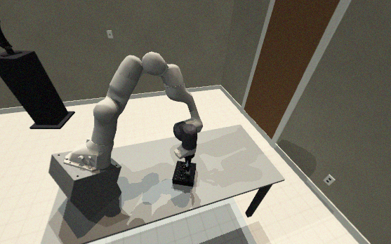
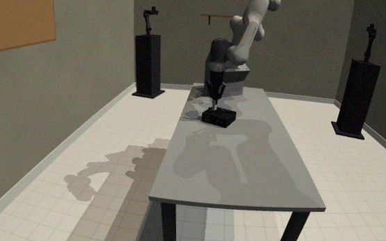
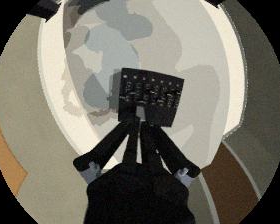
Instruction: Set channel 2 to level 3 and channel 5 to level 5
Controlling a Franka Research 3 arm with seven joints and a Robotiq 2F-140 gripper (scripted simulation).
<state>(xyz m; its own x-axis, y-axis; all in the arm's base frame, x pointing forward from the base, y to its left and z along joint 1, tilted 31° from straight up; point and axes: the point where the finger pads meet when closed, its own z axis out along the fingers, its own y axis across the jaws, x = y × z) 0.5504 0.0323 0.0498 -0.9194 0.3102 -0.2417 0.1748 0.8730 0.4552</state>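
Lighting desk (image 1: 184,174) is a small black box that sits on the grey table (image 1: 238,165), near the middle of its length. One gripper (image 1: 187,163) points straight down at it, with its two fingers pressed tight together and nothing held between them. The tips come down onto the top of the desk, near the edge closest to the wrist camera, among the little faders. From the wrist view the desk (image 3: 151,96) shows rows of tiny light dots and caps, but they are too small and blurry to count or to read any level. In the side view the desk (image 2: 219,117) stands flat on the table. One pale arm (image 1: 118,91) goes up from a grey block (image 1: 62,172) at the end of the table, bends over at the top like an arch, and comes down to a dark wrist (image 1: 186,133) right above the desk. Around the room stand two tall black stands (image 2: 147,66) (image 2: 357,97), each with a small dark arm on top. One brown door (image 1: 287,59) is in the wall beside the table.
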